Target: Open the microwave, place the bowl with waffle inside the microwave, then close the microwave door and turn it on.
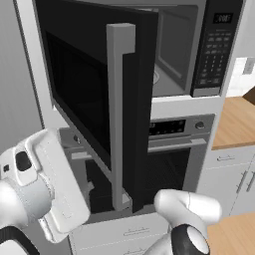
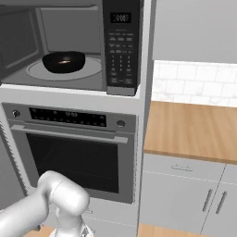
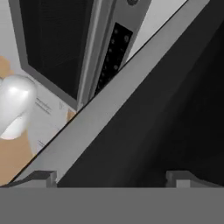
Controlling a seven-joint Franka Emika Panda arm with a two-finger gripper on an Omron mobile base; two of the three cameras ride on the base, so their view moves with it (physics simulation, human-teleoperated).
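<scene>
The microwave [image 2: 121, 46] stands open. Its door [image 1: 89, 89] is swung far out to the left, with the grey bar handle [image 1: 119, 124] on its free edge. Inside, a black bowl [image 2: 64, 61] sits on the round glass plate, with a small orange-brown piece, the waffle [image 2: 65, 61], in it. In the left base view the door hides the bowl. My gripper [image 3: 111, 179] is open with nothing between its fingers. It is close up against the black door panel [image 3: 166, 109] and the grey strip along its bottom edge, which runs slantwise across the hand view.
Under the microwave is a steel-framed oven [image 2: 74, 152] with a horizontal handle. A wooden counter [image 2: 194, 129] over grey cabinets [image 2: 185, 194] runs to the right. The open door juts out into the room in front of the oven [image 1: 174, 149].
</scene>
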